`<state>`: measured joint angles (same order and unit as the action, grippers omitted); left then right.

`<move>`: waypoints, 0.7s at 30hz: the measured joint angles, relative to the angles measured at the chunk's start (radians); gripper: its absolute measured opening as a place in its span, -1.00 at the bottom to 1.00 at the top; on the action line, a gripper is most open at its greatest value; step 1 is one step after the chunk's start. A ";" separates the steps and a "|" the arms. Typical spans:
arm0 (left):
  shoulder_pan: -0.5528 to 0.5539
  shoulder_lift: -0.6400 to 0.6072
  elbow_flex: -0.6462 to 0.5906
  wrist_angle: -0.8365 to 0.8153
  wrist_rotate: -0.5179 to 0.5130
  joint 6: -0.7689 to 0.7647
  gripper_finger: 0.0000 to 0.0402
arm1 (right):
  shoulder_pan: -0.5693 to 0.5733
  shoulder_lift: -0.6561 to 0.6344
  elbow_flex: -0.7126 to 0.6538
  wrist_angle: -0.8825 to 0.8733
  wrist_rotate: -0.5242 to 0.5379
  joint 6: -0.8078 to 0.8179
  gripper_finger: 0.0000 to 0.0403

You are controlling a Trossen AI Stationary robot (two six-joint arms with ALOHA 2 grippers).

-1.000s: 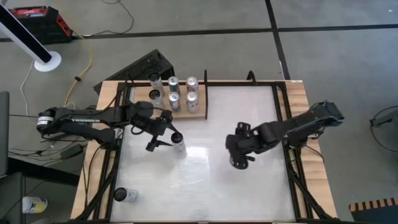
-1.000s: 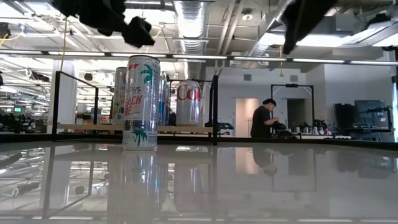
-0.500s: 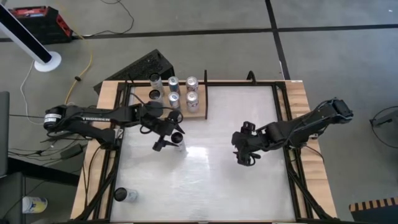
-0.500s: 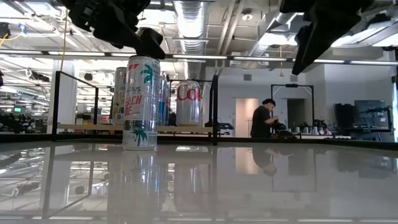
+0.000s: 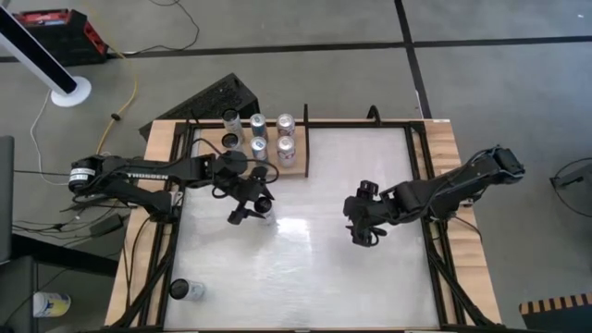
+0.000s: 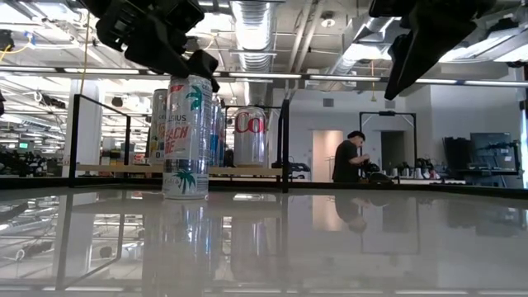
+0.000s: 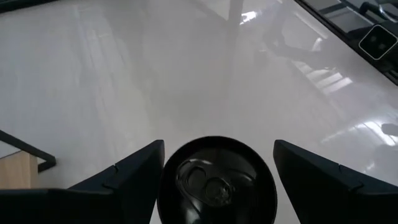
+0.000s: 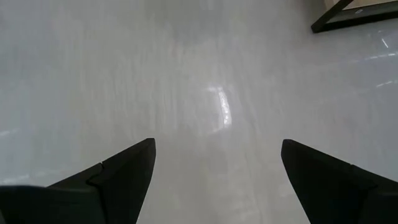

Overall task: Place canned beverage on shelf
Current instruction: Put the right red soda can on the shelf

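Observation:
A tall white canned beverage (image 6: 186,136) with palm print stands upright on its base on the glossy white table, just in front of the shelf (image 5: 298,168). In the left wrist view I look down on its dark top (image 7: 216,180). My left gripper (image 5: 252,209) hangs open over that top, one finger on either side of it (image 7: 219,146), and I see no touch. Several cans (image 5: 271,139) stand on the wooden shelf at the far left. My right gripper (image 5: 363,231) hangs open above bare table right of centre (image 8: 217,162).
One more can (image 5: 185,290) sits at the table's near left corner. Black rails (image 5: 431,231) run along the table's sides, and the shelf's black posts (image 6: 285,144) rise behind the can. Bare tabletop (image 5: 305,259) lies between the arms. A person (image 6: 350,158) stands far off in the room.
My left gripper has come down and toward the table's right edge until its open fingers straddle the standing can's top. My right gripper has sunk a little and drawn slightly toward the right edge, still open. The can has not moved.

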<state>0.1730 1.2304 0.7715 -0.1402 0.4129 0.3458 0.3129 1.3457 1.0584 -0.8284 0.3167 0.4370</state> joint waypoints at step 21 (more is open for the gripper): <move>0.000 0.007 -0.003 -0.041 -0.041 -0.022 0.19 | -0.001 0.000 0.000 0.043 0.000 0.008 0.85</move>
<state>0.1730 1.2373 0.7685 -0.1810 0.3719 0.3236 0.3119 1.3457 1.0584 -0.7852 0.3167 0.4450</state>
